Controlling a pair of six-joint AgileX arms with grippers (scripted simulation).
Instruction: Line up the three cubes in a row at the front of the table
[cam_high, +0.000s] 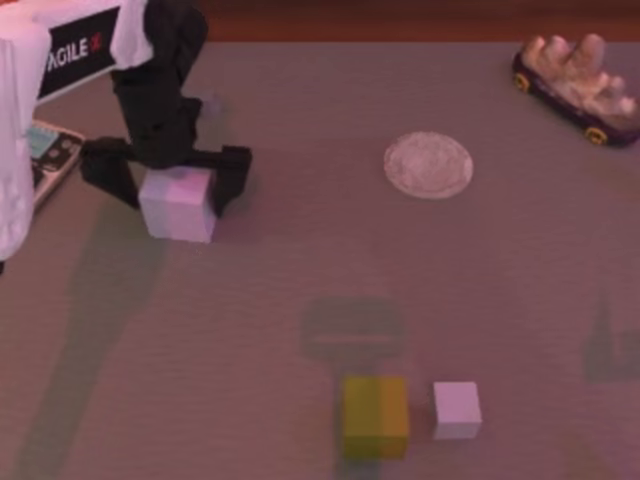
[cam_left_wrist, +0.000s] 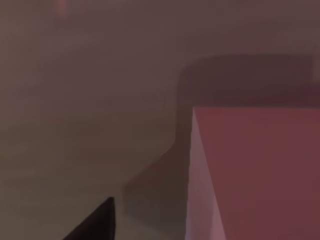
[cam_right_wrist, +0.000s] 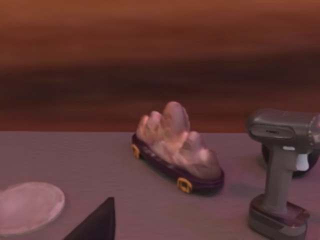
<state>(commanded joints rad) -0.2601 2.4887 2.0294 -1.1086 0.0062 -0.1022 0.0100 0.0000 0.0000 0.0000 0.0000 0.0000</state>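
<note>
1. The left claw (cam_high: 178, 172) hangs low over the counter's (cam_high: 300, 260) left side, its two dark fingers spread either side of the large pale pink cube (cam_high: 178, 204); whether they touch its sides cannot be told.
2. In the left wrist view the pink cube (cam_left_wrist: 255, 175) fills the near corner, sitting flat on the counter.
3. The mustard-yellow cube (cam_high: 375, 416) and the small lilac-white cube (cam_high: 457, 409) stand side by side near the front edge, just apart, well away from the pink one.
4. A round silvery disc (cam_high: 428, 165) lies mid-counter; a toy car (cam_high: 577, 78) with yellow wheels sits at the far right.
5. The right claw's spread cannot be told; its wrist view shows the car (cam_right_wrist: 176, 149), the disc (cam_right_wrist: 27, 207) and a grey handheld tool (cam_right_wrist: 281, 170).
</note>
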